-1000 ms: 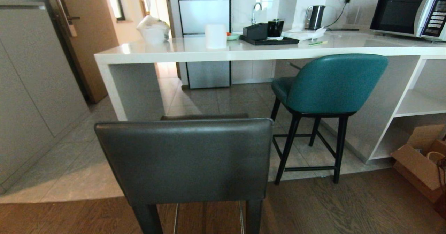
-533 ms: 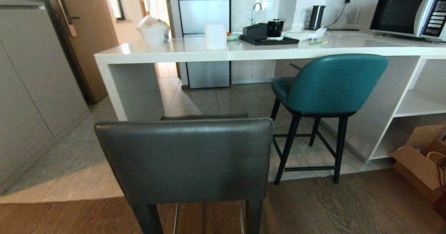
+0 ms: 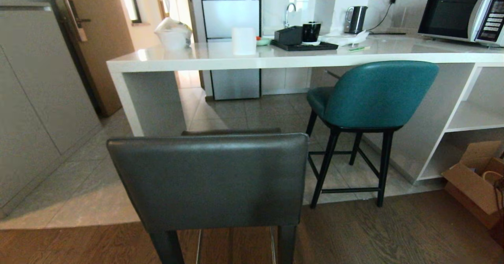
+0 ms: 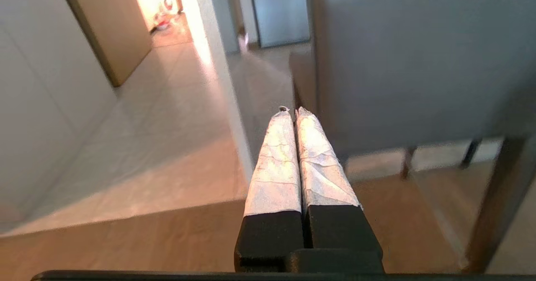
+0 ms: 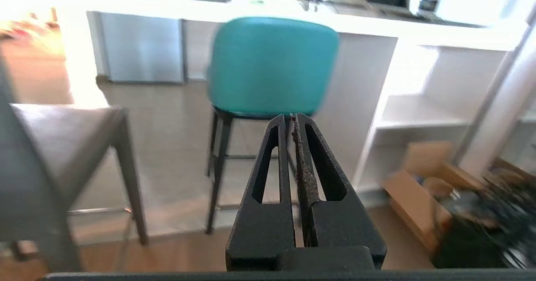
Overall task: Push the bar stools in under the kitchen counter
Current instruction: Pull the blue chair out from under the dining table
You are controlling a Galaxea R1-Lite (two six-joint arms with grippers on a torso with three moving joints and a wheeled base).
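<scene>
Currently both stools remain out: grey stool (image 3: 208, 181) far from the counter (image 3: 252, 61), teal stool (image 3: 374, 95) partly under; both my jaws pressed together.

We cannot see either arm from the head view. The grey stool (image 3: 208, 181) is cut off at the bottom edge, so its lower legs and feet are hidden, and its back hides most of its seat. The microwave (image 3: 462, 14) and the box (image 3: 474, 181) run off the right edge. From the right wrist, the teal stool (image 5: 272, 65) looks blurry, and so does the dark stuff beside the box.
</scene>
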